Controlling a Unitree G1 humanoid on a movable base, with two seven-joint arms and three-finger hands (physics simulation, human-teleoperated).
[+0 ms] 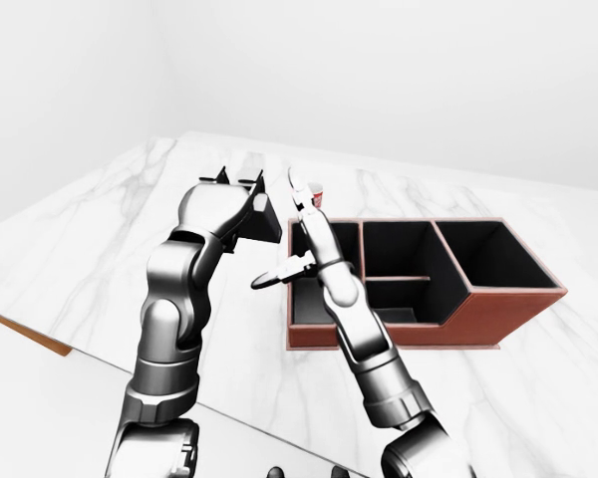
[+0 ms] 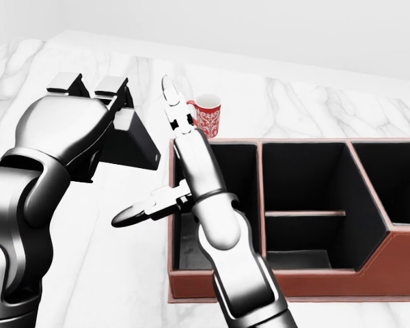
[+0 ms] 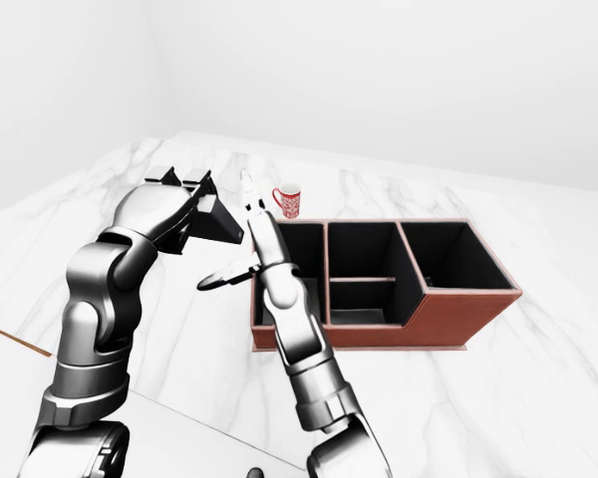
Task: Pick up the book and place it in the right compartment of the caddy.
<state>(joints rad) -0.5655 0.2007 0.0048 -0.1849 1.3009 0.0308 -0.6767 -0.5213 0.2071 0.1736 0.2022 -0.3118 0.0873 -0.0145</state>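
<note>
The left hand (image 2: 89, 102) grips the dark book (image 2: 126, 143) left of the caddy (image 2: 260, 287), whose right compartment (image 1: 498, 254) lies farthest; right hand (image 2: 167, 157) splayed wide.

Both arms are glossy silver-grey metal, built of rounded, bulbous segments joined by dark seams. The left arm (image 3: 105, 299) shows a large domed casing near the wrist and ribbed rings at the lower joints. The left hand (image 2: 116, 119) is matte black, blocky and angular, with short square-tipped fingers. The right arm (image 2: 222, 232) is slimmer and tapered, with a thin dark band at the wrist. The right hand (image 2: 174, 147) has long silver fingers with dark knuckle joints; its thumb is black-tipped.
</note>
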